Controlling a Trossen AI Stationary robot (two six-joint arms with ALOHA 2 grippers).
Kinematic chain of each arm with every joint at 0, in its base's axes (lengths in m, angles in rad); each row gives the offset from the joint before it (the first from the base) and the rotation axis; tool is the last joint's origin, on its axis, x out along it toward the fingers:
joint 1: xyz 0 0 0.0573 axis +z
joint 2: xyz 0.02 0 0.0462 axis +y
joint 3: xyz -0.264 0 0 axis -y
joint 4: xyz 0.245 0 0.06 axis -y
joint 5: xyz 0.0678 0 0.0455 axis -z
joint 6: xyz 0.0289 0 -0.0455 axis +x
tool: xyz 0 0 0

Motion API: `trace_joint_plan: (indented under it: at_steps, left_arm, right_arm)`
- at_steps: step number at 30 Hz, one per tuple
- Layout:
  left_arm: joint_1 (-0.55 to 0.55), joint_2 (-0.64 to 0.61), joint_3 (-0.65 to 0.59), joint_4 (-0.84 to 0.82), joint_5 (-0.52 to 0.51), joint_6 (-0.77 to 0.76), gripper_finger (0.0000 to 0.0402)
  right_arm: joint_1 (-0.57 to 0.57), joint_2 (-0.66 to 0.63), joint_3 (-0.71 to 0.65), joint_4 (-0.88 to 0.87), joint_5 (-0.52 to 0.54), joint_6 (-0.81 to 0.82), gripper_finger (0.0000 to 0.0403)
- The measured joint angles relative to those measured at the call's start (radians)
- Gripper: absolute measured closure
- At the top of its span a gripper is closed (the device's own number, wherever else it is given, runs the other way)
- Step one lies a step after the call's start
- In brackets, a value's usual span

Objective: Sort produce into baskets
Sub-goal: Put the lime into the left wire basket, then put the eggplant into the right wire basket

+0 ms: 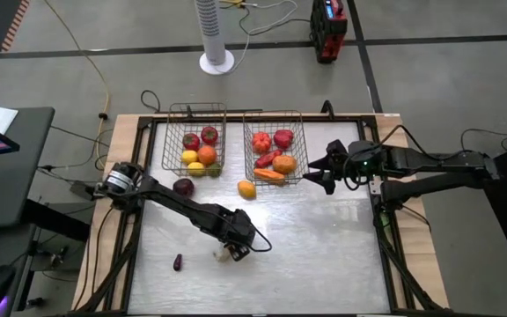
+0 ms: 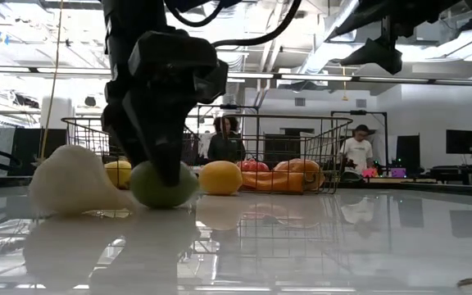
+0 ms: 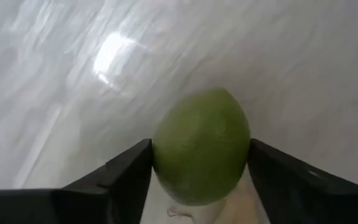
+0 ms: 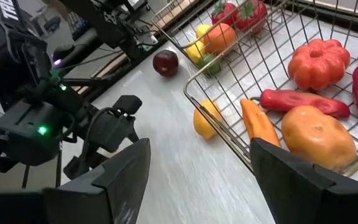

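My left gripper is shut on a green round fruit at the table's near middle. The fruit also shows in the low view. A white garlic lies on the table right beside it. My right gripper is open and empty, just right of the right wire basket, which holds red and orange produce and a carrot. The left basket holds red, orange and yellow rounds. My left gripper pinches the green fruit by its two opposite sides between its two fingers. The fingers come from above, pointing down. The fruit's underside is at the table top; whether it rests there or is just clear, I cannot tell.
A dark purple round and a yellow-orange fruit lie on the table in front of the baskets. A small dark purple piece lies near the front left. There is free room on the table's near right half.
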Motion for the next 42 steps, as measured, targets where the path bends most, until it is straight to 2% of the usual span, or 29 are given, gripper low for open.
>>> trace_joint_plan:
  at_steps: [6, 11, 20, 23, 28, 34, 38, 42]
  left_arm:
    - [0.003, -0.025, 0.0, -0.048, -0.025, 0.006, 0.0219]
    - [0.038, -0.125, -0.009, -0.175, -0.177, 0.026, 0.022]
    - [0.252, -0.394, -0.084, -0.388, -0.465, 0.094, 0.0217]
    - [0.351, -0.468, -0.107, -0.422, -0.521, 0.14, 0.0217]
    - [0.512, -0.531, -0.127, -0.424, -0.509, 0.235, 0.0201]
    - [0.63, -0.544, -0.127, -0.414, -0.393, 0.361, 0.0122]
    - [0.661, -0.544, -0.127, -0.424, -0.268, 0.393, 0.0075]
    - [0.61, -0.578, -0.118, -0.426, -0.154, 0.379, 0.0066]
  right_arm:
    - [-0.001, 0.0, 0.0, 0.01, 0.001, 0.002, 0.0102]
    - [-0.001, 0.0, 0.0, 0.01, 0.002, 0.01, 0.0102]
    - [-0.002, 0.0, 0.0, 0.016, 0.004, 0.04, 0.0102]
    - [-0.002, 0.001, 0.0, 0.024, 0.006, 0.057, 0.0102]
    - [0.001, 0.001, 0.0, 0.058, 0.026, 0.084, 0.0102]
    - [0.006, 0.001, 0.0, 0.063, 0.059, 0.101, 0.0102]
    - [0.006, 0.001, 0.0, 0.062, 0.059, 0.104, 0.0102]
    - [0.006, 0.001, 0.0, 0.059, 0.059, 0.098, 0.0102]
